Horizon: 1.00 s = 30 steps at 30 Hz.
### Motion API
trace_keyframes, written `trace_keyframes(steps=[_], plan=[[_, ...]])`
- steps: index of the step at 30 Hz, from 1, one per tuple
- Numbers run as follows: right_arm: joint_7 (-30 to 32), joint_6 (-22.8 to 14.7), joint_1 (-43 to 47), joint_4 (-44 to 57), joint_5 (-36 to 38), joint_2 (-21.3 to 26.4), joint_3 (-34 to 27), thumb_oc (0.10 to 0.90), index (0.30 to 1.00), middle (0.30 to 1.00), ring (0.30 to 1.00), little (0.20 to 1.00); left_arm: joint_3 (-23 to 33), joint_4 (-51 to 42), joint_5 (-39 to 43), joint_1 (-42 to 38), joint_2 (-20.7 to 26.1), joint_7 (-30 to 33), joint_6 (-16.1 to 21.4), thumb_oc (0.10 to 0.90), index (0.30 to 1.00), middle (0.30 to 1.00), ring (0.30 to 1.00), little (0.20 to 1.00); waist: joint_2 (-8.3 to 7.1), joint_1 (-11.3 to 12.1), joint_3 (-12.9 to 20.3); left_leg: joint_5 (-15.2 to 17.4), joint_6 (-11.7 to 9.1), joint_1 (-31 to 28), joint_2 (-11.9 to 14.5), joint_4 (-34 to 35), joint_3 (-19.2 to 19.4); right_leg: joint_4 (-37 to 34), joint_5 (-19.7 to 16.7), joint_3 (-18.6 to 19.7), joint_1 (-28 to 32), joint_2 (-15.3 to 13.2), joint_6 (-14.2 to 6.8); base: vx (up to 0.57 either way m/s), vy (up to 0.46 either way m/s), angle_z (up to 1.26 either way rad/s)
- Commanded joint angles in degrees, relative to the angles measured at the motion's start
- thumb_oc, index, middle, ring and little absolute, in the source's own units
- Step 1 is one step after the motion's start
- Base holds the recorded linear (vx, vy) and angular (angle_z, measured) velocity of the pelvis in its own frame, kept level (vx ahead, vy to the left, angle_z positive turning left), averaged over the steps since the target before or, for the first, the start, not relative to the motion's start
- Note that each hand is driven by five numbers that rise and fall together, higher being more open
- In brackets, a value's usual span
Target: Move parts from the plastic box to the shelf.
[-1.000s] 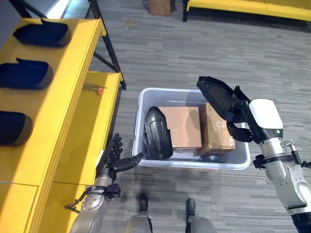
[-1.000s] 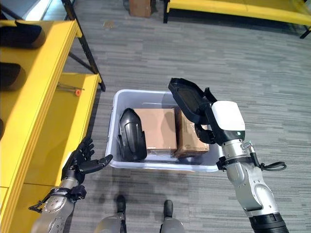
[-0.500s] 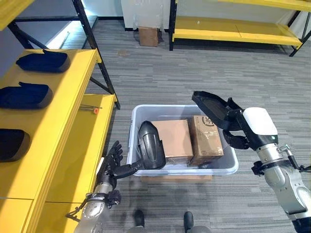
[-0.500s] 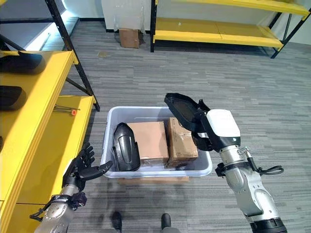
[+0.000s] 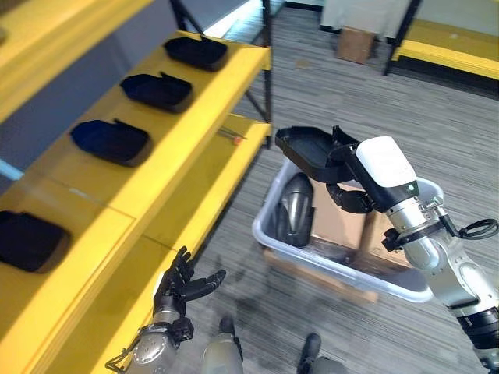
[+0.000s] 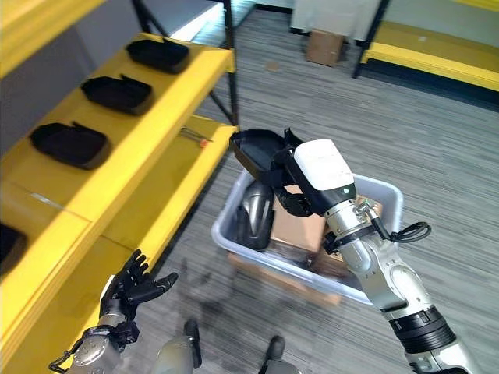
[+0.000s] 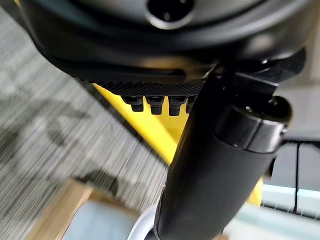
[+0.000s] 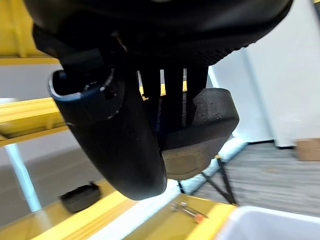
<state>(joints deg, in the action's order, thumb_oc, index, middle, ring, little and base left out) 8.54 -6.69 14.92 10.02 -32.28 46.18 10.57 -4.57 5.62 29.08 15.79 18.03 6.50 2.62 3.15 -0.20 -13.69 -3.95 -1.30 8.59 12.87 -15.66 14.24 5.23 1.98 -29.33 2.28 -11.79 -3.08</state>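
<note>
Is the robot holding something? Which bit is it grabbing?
Yes. The right hand holds a black part by its near end, above the plastic box. The left hand is open, holding nothing.

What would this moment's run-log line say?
right hand: holding black part above plastic box | left hand: open, idle | shelf: parts already placed

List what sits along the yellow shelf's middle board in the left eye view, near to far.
Along the yellow shelf, four dark moulded plastic parts in a row: nearest part → second part → third part → farthest part.
</note>
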Motion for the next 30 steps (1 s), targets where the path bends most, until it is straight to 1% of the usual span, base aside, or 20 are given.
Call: trace_keyframes(steps=[1, 3, 4, 5, 6, 7, 8, 9, 11, 12, 16, 20, 23, 26, 27, 30], plan=[[7.78, -2.17, 5.92, 5.89, 2.23, 0.17, -6.39, 0.400, 0.300, 0.300, 0.300, 0.300, 0.00, -6.79, 1.22, -4.07, 4.26, -1.90, 4.48, 0.900, 1.000, 1.000, 1.000, 1.000, -2.76, -0.43, 6.25, -3.40, -7.35, -8.71, 9.84, 0.69, 1.78, 5.99, 6.10, 1.27, -6.18, 1.37, 0.76, -0.08, 0.155, 1.46], [7.99, -1.84, 3.89, 6.46, 2.18, 0.63, -8.42, 0.400, 0.300, 0.300, 0.300, 0.300, -0.53, -7.60, 0.43, -4.70, 5.28, -2.75, 4.32, 0.900, 1.000, 1.000, 1.000, 1.000, -1.73, -1.62, 6.57, -3.49, -7.89, -10.92, 10.39, 2.80, 2.93, 8.46, 5.98, -1.20, -7.74, -0.43, 0.40, -0.08, 0.226, 1.70], [8.38, -1.85, 2.43, 7.12, 2.13, 0.80, -10.18, 0.400, 0.300, 0.300, 0.300, 0.300, -1.23, -7.89, -0.01, -5.32, 5.89, -2.84, 4.46, 0.900, 1.000, 1.000, 1.000, 1.000, -1.16, -2.20, 6.52, -2.36, -7.99, -11.41, 9.83, 4.23, 3.40, 10.23, 5.97, -2.43, -8.71, -1.97, -0.30, -0.07, 0.231, 1.14], [8.48, -1.50, 1.51, 7.18, 1.88, 1.26, -11.58, 0.400, 0.300, 0.300, 0.300, 0.300, -0.92, -8.62, -0.48, -5.62, 6.38, -3.16, 4.57, 0.900, 1.000, 1.000, 1.000, 1.000, -0.71, -2.40, 6.39, -1.39, -8.03, -11.23, 9.22, 6.13, 3.59, 11.04, 5.55, -2.95, -9.22, -2.90, -0.58, -0.04, 0.252, 1.04], [8.60, -1.46, 0.76, 8.19, 1.63, 1.59, -12.99, 0.400, 0.300, 0.300, 0.300, 0.300, -1.40, -9.36, -1.32, -5.84, 6.69, -3.24, 4.67, 0.900, 1.000, 1.000, 1.000, 1.000, -0.54, -2.78, 6.53, 1.25, -7.33, -10.98, 7.92, 8.40, 5.04, 11.73, 4.76, -3.71, -9.34, -4.37, -1.58, -0.01, 0.214, 0.91], [8.83, -1.28, 0.76, 8.09, 1.05, 2.07, -13.62, 0.400, 0.300, 0.300, 0.300, 0.300, -1.43, -9.56, -1.61, -6.12, 7.34, -3.30, 4.89, 0.900, 1.000, 1.000, 1.000, 1.000, -0.24, -2.95, 6.38, 2.91, -7.14, -10.43, 7.42, 9.43, 6.40, 12.17, 3.94, -3.86, -9.50, -5.25, -2.13, 0.05, 0.237, 1.41], [8.83, -1.19, -0.31, 8.19, 0.48, 2.22, -14.85, 0.400, 0.300, 0.300, 0.300, 0.300, -1.05, -9.63, -1.37, -5.67, 7.52, -3.38, 4.87, 0.900, 1.000, 1.000, 1.000, 1.000, -0.27, -2.85, 6.30, 3.89, -7.23, -10.19, 6.84, 9.32, 6.54, 11.52, 3.06, -3.82, -9.38, -6.16, -2.91, 0.08, 0.232, 1.11], [8.76, -1.25, -1.50, 8.51, 0.65, 1.66, -15.73, 0.400, 0.300, 0.300, 0.300, 0.300, -0.67, -9.65, -1.71, -5.19, 7.48, -3.51, 4.87, 0.900, 1.000, 1.000, 1.000, 1.000, -0.48, -2.78, 6.26, 4.55, -7.08, -10.19, 6.48, 9.05, 6.35, 10.80, 2.41, -3.81, -8.90, -6.51, -3.26, 0.12, 0.225, 1.12], [8.48, -1.33, -2.36, 9.00, 0.70, 1.53, -16.95, 0.400, 0.300, 0.300, 0.300, 0.300, 0.63, -10.25, -2.65, -4.47, 8.15, -3.95, 5.12, 0.900, 1.000, 1.000, 1.000, 1.000, -1.01, -2.15, 6.18, 4.80, -7.20, -9.74, 5.35, 8.32, 6.30, 8.52, -0.42, -3.84, -7.55, -7.74, -4.72, 0.12, 0.187, 0.43], [8.52, -1.58, -2.67, 9.35, 0.77, 1.07, -17.31, 0.400, 0.300, 0.300, 0.300, 0.300, 1.33, -10.38, -2.73, -3.86, 8.36, -4.17, 5.34, 0.900, 1.000, 1.000, 1.000, 1.000, -1.58, -1.73, 6.25, 5.96, -6.73, -9.71, 4.19, 8.50, 6.29, 6.71, -2.06, -4.34, -6.60, -8.58, -5.75, 0.12, 0.187, 0.27], [7.93, -2.06, -3.58, 10.33, 0.15, 0.46, -17.42, 0.400, 0.300, 0.300, 0.300, 0.300, 2.43, -9.98, -3.05, -2.72, 8.17, -4.14, 5.52, 0.900, 1.000, 1.000, 1.000, 1.000, -2.71, -0.57, 6.20, 7.75, -5.86, -10.22, 1.61, 10.24, 6.74, 4.77, -5.00, -5.06, -5.18, -10.22, -7.38, 0.10, 0.170, 0.06], [7.30, -2.21, -4.26, 11.02, -0.40, -0.34, -17.33, 0.400, 0.300, 0.300, 0.300, 0.300, 3.19, -9.40, -3.52, -1.70, 7.75, -4.01, 5.18, 0.900, 1.000, 1.000, 1.000, 1.000, -4.27, 0.32, 6.49, 8.51, -5.16, -10.38, -0.48, 11.32, 6.71, 2.51, -7.89, -6.44, -3.60, -11.31, -9.08, 0.08, 0.120, 0.09], [6.86, -2.19, -3.54, 11.22, -0.65, -0.49, -16.41, 0.400, 0.300, 0.300, 0.300, 0.300, 3.73, -9.56, -3.69, -0.92, 7.70, -3.97, 5.11, 0.900, 1.000, 1.000, 1.000, 1.000, -5.43, 0.91, 6.55, 9.21, -4.51, -10.28, -1.87, 11.84, 6.56, 1.16, -11.16, -6.60, -3.24, -12.09, -10.51, 0.05, 0.105, 0.06], [6.72, -2.16, -2.89, 11.16, -0.78, -0.80, -15.82, 0.400, 0.300, 0.300, 0.300, 0.300, 3.91, -9.51, -4.17, -0.73, 7.67, -3.85, 5.08, 0.900, 1.000, 1.000, 1.000, 1.000, -6.39, 1.60, 6.49, 9.61, -3.98, -9.53, -3.05, 11.99, 6.20, -0.17, -13.22, -7.09, -2.88, -12.65, -11.10, 0.01, 0.099, 0.05], [6.73, -2.16, -2.87, 11.14, -0.79, -0.81, -15.79, 0.400, 0.300, 0.300, 0.300, 0.300, 3.92, -9.51, -4.17, -0.73, 7.68, -3.85, 5.08, 0.900, 1.000, 1.000, 1.000, 1.000, -6.41, 1.56, 6.50, 9.61, -3.96, -9.50, -3.07, 11.98, 6.18, -0.22, -13.26, -7.12, -2.86, -12.66, -11.10, 0.00, 0.077, 0.09], [6.43, -2.04, -2.40, 11.01, -1.29, -1.52, -14.97, 0.400, 0.300, 0.300, 0.300, 0.300, 4.17, -9.27, -4.89, -0.81, 7.80, -3.65, 5.06, 0.900, 1.000, 1.000, 1.000, 1.000, -7.37, 2.36, 6.30, 10.31, -3.23, -8.61, -4.55, 11.94, 5.59, -1.20, -16.17, -7.81, -2.33, -13.61, -11.78, 0.00, 0.141, 0.12]])
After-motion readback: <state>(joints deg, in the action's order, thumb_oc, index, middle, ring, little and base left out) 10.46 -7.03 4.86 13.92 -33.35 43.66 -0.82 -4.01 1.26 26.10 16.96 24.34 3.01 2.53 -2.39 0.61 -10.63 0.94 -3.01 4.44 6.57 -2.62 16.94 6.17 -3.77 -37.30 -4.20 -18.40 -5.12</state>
